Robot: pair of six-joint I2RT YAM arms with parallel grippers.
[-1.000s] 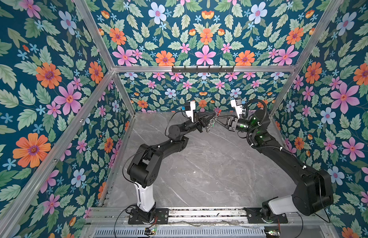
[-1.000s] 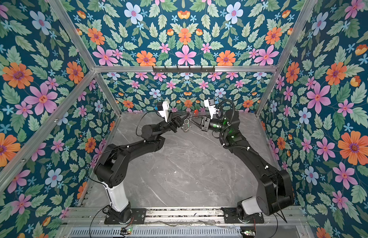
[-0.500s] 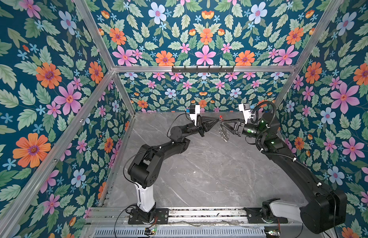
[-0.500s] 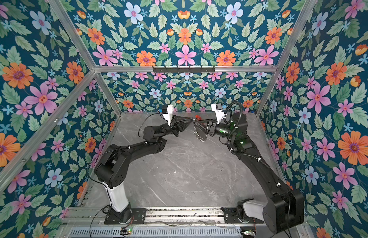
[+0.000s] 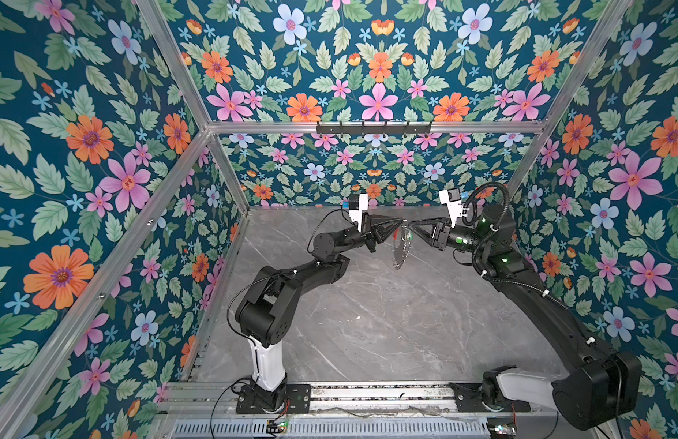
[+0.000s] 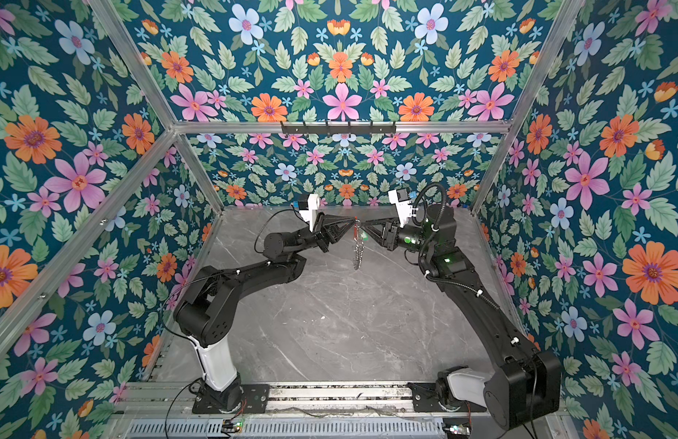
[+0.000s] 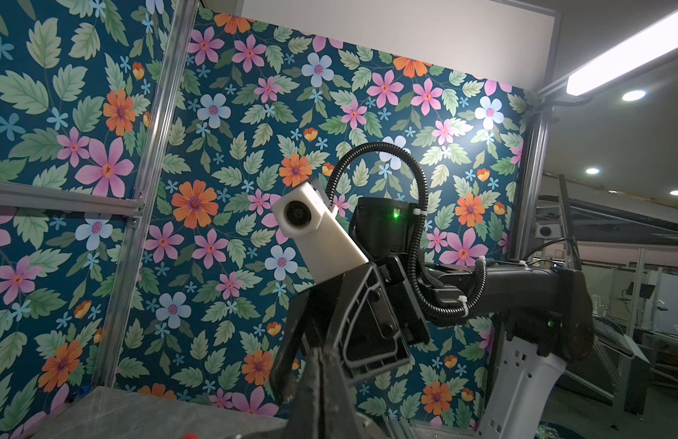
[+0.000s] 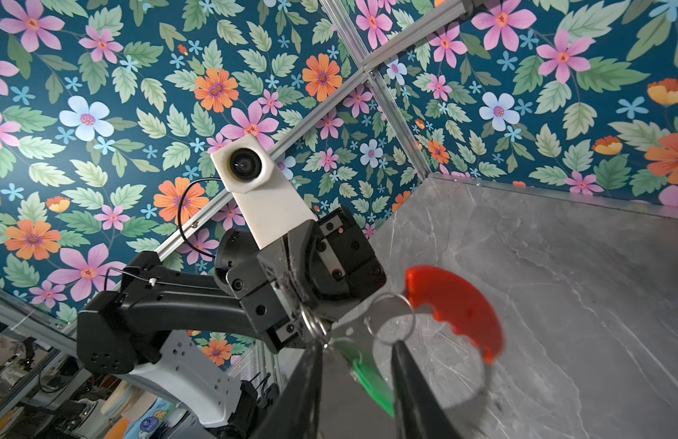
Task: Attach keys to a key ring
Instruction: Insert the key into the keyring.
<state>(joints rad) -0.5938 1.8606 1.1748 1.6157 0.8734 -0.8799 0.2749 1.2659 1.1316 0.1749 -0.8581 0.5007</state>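
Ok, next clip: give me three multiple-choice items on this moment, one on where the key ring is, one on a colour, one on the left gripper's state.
1. Where is the key ring?
A. Lying flat, let go by both arms.
B. Out of sight in every view.
C. Hanging in the air where the left gripper and the right gripper meet.

2. What colour is the plastic arc on it?
A. Red.
B. Blue.
C. Yellow.

3. How do the left gripper's fingers stand?
A. Wide apart.
B. Shut together.
C. Out of every view.

Key:
1. C, because both top views show it dangling below the two meeting tips.
2. A, because the right wrist view shows the arc plainly red.
3. B, because in both top views the fingers taper to one closed tip.
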